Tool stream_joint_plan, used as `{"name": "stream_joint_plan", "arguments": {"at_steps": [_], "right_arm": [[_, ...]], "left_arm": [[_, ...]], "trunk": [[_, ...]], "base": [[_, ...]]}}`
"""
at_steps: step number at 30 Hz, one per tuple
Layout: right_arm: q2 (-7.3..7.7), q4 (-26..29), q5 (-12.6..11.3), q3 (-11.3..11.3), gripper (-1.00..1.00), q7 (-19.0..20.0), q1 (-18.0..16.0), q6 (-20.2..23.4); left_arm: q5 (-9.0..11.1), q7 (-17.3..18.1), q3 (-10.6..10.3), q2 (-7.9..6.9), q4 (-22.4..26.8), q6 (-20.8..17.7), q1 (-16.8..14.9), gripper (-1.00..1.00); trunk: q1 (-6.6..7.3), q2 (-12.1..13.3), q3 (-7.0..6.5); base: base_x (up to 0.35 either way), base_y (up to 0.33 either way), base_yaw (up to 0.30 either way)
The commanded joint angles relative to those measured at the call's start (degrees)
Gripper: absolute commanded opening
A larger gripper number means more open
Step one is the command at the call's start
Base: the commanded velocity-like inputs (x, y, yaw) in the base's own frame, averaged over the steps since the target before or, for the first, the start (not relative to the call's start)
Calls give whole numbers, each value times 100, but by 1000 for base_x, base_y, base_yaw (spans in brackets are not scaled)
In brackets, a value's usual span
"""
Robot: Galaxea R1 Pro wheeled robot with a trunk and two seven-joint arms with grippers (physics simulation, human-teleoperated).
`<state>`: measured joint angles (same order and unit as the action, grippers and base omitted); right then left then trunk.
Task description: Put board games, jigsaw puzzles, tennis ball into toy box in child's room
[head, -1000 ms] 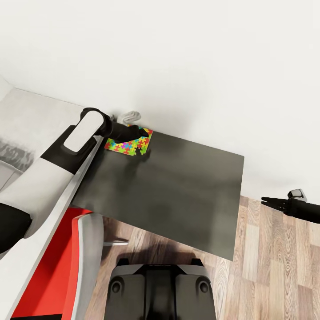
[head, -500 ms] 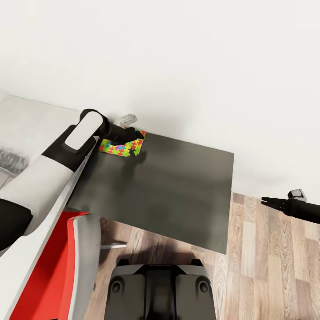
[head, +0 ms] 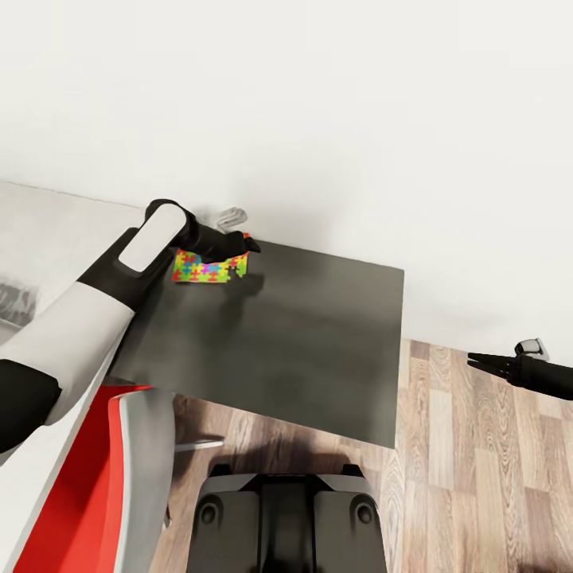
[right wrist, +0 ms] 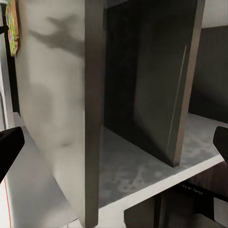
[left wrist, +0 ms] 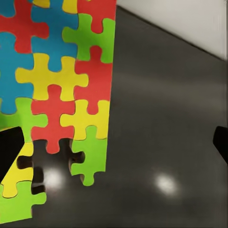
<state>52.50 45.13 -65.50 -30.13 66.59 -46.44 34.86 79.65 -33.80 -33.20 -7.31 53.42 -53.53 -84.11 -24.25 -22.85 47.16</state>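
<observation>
The left claw [head: 247,243] hangs spread wide over the jigsaw puzzle [head: 205,268] at the dark bench's [head: 302,342] back corner, gripping nothing, evidently lining up a pick, while the right claw [head: 480,360] idles empty, wide open, off to the side.

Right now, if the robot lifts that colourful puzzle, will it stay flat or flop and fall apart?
The multicoloured jigsaw puzzle board would probably stay flat, since it looks stiff and thick-edged on the dark-grey table section. It likely weighs little. Its interlocking pieces and notched edge suggest it could pull apart there.

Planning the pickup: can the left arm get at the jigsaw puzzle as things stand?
Probably yes: the left claw hangs right over the jigsaw puzzle on the dark table, nothing between them.
</observation>
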Motion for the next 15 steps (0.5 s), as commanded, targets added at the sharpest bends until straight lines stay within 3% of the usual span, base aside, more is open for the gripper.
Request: {"name": "stream_joint_plan", "arguments": {"at_steps": [1, 7, 15], "right_arm": [[6, -5, -59, -41, 100, 1, -14, 43], [6, -5, -59, -44, 100, -4, -13, 40], [-1, -5, -59, -44, 100, -12, -12, 39]], "left_arm": [[226, -56, -23, -5, 15, 54, 26, 100], [224, -56, -26, -11, 32, 54, 26, 100], [234, -55, -28, 1, 69, 54, 26, 100]], "trunk": [[-154, -7, 8], [-154, -7, 8], [-154, -7, 8]], "base": [[-13, -6, -21], [-100, -49, -11], [-216, -117, -3]]}}
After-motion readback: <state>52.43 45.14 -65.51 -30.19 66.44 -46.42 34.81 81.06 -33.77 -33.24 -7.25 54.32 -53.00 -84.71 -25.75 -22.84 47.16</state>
